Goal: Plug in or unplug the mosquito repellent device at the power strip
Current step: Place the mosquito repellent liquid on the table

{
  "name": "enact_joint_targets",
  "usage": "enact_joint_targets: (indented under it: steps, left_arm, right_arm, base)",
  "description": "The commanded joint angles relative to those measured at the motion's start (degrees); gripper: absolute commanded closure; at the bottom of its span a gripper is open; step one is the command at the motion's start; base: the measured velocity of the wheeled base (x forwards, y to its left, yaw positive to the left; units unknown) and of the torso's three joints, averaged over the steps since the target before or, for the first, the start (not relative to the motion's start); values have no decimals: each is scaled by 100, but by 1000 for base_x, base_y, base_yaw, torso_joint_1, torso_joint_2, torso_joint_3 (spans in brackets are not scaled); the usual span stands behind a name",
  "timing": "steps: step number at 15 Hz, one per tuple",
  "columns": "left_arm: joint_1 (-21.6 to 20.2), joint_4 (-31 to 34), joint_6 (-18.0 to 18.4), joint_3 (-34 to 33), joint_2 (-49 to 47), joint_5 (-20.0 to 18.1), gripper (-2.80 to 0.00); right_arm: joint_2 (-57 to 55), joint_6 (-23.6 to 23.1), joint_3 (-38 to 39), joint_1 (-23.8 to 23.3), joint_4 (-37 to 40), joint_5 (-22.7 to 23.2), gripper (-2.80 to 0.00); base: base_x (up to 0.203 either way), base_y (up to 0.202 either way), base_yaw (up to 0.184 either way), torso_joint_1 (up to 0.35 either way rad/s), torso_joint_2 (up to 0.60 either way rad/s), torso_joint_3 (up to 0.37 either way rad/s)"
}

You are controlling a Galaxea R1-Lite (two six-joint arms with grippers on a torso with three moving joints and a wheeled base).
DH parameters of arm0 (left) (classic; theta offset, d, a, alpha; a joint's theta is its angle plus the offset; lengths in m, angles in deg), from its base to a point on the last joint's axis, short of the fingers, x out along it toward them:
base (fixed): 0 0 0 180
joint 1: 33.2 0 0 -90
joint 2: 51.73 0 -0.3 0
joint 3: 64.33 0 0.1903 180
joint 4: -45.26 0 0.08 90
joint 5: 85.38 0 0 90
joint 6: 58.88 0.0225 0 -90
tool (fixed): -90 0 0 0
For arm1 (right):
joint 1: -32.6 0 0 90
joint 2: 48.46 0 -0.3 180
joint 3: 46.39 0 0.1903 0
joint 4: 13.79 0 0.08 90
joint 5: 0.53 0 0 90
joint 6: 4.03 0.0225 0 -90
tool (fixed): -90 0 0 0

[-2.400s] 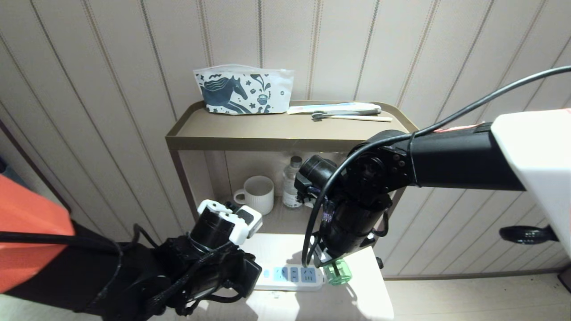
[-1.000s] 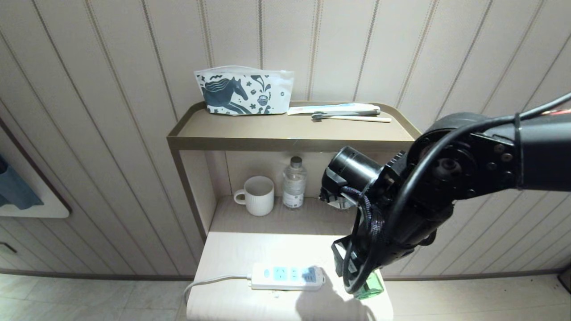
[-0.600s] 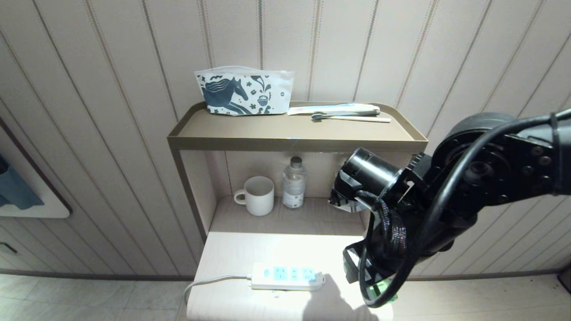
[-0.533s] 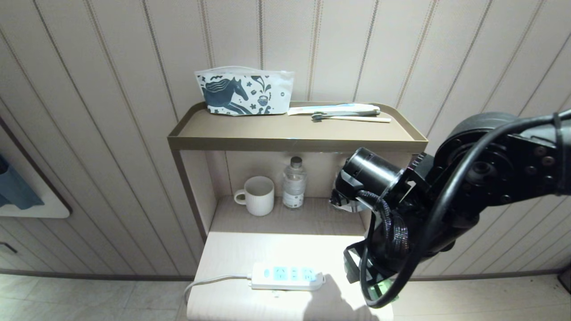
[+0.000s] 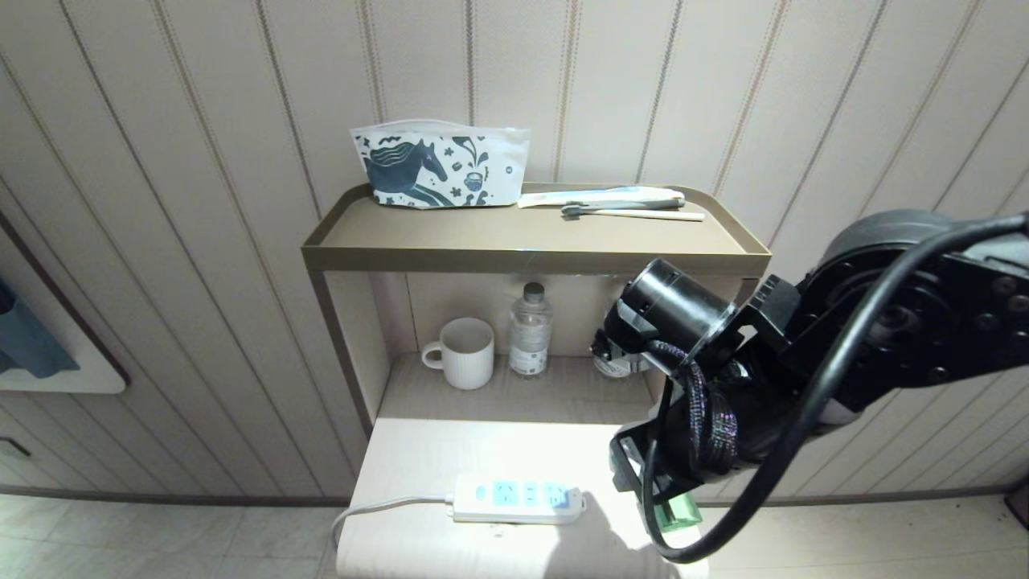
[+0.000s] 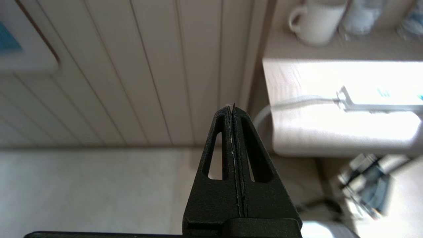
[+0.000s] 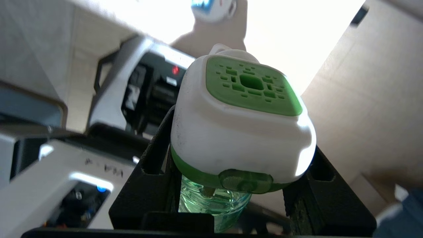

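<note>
Head view showed the right tool [image 5: 671, 503] off the right end of the power strip [image 5: 518, 498], clamped on the mosquito repellent device [image 5: 679, 511], of which only a green piece showed below the black arm. The strip lay flat on the pale desk [image 5: 450, 458], its cord [image 5: 378, 511] trailing off the left edge, and the device was apart from it, plugged into none of its sockets.

The right wrist view showed the device's [image 7: 243, 132] white head with its green vented centre held between the 2 black fingers [image 7: 155, 158], the clear green bottle hanging beneath; the strip's end [image 7: 211, 8] was beyond it.

The left tool [image 6: 233, 138] appeared only in the left wrist view, its 2 fingers pressed together on nothing, hanging off the desk's left side near the panelled wall [image 6: 132, 72].

A white mug [image 5: 465, 352] and a water bottle [image 5: 530, 330] stood on the shelf behind the desk; a horse-print pouch [image 5: 438, 173] stood on the top shelf.
</note>
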Motion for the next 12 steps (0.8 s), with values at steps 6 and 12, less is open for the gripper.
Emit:
enact_joint_targets:
  steps: [6, 12]
  left_arm:
    - [0, -1215, 499, -586, 9, -99, 0]
    - [0, -1331, 14, -614, 1, 142, 0]
  right_arm:
    - [636, 15, 1004, 386, -1226, -1003, 0]
    - [766, 12, 2235, 405, -3222, -1215, 0]
  base:
    - [0, 0, 0, 0, 0, 0]
    - [0, 0, 0, 0, 0, 0]
